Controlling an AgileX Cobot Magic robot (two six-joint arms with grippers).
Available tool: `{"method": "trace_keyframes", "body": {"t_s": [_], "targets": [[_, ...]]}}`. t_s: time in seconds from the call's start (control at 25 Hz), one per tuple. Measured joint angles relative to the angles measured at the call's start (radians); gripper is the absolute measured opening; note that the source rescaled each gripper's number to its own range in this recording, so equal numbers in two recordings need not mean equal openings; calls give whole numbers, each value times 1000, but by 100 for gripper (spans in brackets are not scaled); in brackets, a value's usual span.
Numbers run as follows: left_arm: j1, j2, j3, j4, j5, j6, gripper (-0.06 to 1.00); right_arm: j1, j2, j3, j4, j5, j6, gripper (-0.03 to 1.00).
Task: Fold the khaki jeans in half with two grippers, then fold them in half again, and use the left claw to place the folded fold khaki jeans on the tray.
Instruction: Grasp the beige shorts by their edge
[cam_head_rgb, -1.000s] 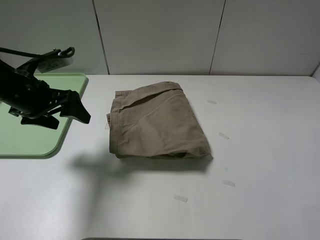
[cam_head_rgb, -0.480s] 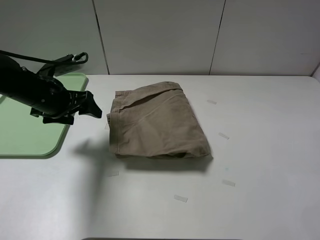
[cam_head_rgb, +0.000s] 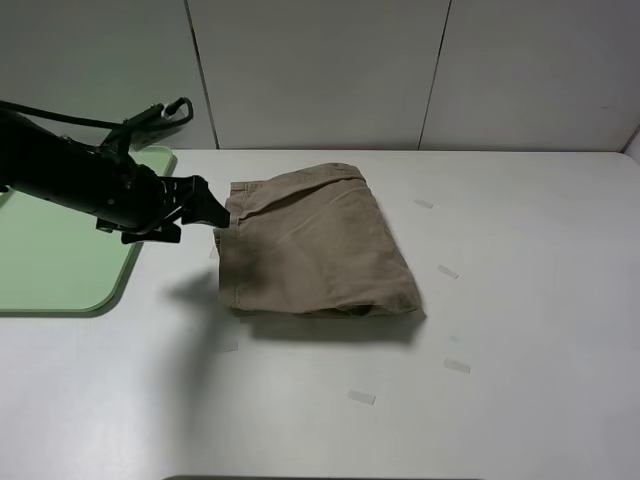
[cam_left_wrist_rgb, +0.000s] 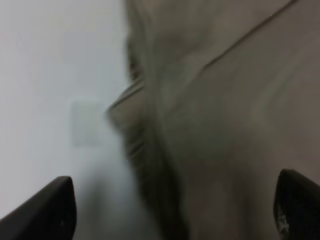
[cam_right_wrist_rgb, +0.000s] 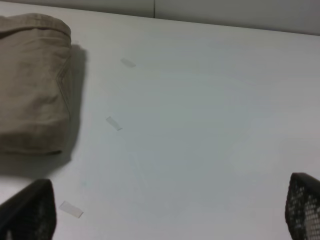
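Note:
The khaki jeans (cam_head_rgb: 315, 245) lie folded into a thick rectangle in the middle of the white table. My left gripper (cam_head_rgb: 214, 210) is open, low at the jeans' left edge. In the left wrist view my left gripper (cam_left_wrist_rgb: 175, 207) has its fingers spread wide, with the jeans' edge (cam_left_wrist_rgb: 225, 100) between and ahead of them, blurred. I cannot tell whether the fingers touch the cloth. The pale-green tray (cam_head_rgb: 60, 270) sits at the far left, partly under the left arm. My right gripper (cam_right_wrist_rgb: 167, 212) is open and empty over bare table, to the right of the jeans (cam_right_wrist_rgb: 30, 90). It is out of the exterior view.
Small strips of clear tape lie on the table: one in front of the jeans (cam_head_rgb: 361, 397), others to the right (cam_head_rgb: 457, 366), (cam_head_rgb: 447, 271), (cam_head_rgb: 424, 204). A grey panelled wall closes the back.
My left arm has swung right, from above the tray to the left edge of the jeans, and come lower. The jeans have not moved.

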Motion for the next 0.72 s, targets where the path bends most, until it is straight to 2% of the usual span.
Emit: {"method": "trace_keyframes", "body": {"t_s": [0.12, 0.24, 0.36, 0.72], "targets": [[0, 0, 1, -162, 22, 143, 82, 0, 0, 0, 0, 0, 0, 100], [0, 0, 20, -271, 27, 253, 82, 0, 0, 0, 0, 0, 1, 100], [0, 16, 44, -313, 29, 295, 82, 0, 0, 0, 0, 0, 1, 100], [5, 188, 31, -335, 104, 304, 82, 0, 0, 0, 0, 0, 1, 100]]}}
